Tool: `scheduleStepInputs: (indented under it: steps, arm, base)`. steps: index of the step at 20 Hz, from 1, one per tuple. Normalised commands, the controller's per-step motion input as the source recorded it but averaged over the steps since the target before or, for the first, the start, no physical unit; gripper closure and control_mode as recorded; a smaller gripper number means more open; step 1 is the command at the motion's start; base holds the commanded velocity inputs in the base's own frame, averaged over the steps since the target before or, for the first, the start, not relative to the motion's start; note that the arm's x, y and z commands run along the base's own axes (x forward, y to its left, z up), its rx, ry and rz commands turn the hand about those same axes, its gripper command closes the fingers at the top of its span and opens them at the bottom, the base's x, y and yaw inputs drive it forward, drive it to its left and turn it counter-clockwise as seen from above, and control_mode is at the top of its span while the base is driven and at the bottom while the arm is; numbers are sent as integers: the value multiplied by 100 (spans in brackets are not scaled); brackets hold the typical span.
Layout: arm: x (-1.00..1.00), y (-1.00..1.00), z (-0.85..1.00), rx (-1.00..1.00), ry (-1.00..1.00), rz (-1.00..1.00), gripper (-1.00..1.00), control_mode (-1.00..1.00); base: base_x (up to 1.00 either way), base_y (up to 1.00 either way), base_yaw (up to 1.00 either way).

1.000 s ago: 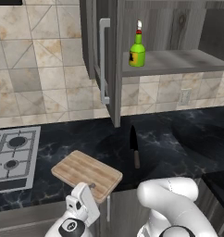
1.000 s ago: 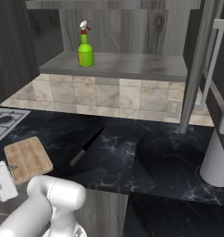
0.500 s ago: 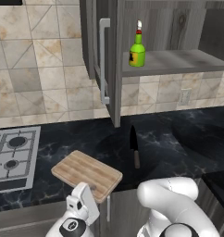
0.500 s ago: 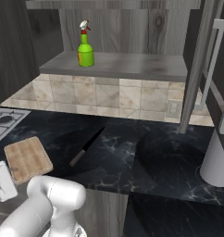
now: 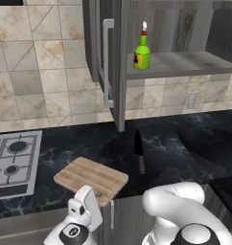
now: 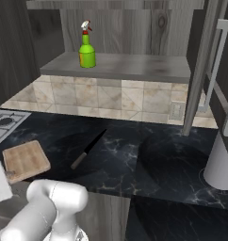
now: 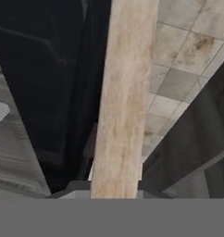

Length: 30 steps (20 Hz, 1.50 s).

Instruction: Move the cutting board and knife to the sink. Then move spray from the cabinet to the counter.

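The light-brown cutting board (image 5: 91, 177) lies on the black counter (image 5: 190, 143), its near corner over the front edge. My gripper (image 5: 99, 194) reaches up from below that edge and is shut on the cutting board. In the hand view the cutting board (image 7: 125, 102) runs edge-on up from between the fingertips. The knife (image 5: 138, 151) lies on the counter just right of the board, blade pointing at the wall. The green spray (image 5: 142, 50) stands on the shelf of the open cabinet (image 5: 117, 62). In the right base view I see the cutting board (image 6: 25, 160), knife (image 6: 87, 149), spray (image 6: 87, 47) and gripper (image 6: 10, 176). The sink is out of view.
A silver gas hob (image 5: 12, 160) sits left of the board. The open cabinet door with its long bar handle (image 5: 107, 62) hangs over the counter behind the knife. A grey cone-shaped object (image 6: 220, 160) stands on the counter (image 6: 149, 160) at the right.
The jaws have closed onto the near edge of the cutting board. The hand and board have moved a little; the knife and spray stay where they were.
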Motion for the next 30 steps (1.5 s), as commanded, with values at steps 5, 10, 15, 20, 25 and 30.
scheduleStepInputs:
  steps: [5, 10, 15, 20, 25, 30]
  arm:
    - [-76, -17, 70, 7, -4, 0, 100, -100]
    - [-66, -33, 99, 15, -9, 1, 100, -100]
    - [-32, -42, 100, 15, -9, 2, 100, -100]
    - [-9, -40, 87, 5, 0, 2, 100, -100]
    - [-7, -36, 53, -1, 4, 1, 100, -100]
    - [-29, -48, 35, -8, 7, 2, 100, -100]
  base:
    - [0, 0, 0]
    - [0, 0, 0]
    - [0, 0, 0]
    - [0, 0, 0]
    - [0, 0, 0]
    - [0, 0, 0]
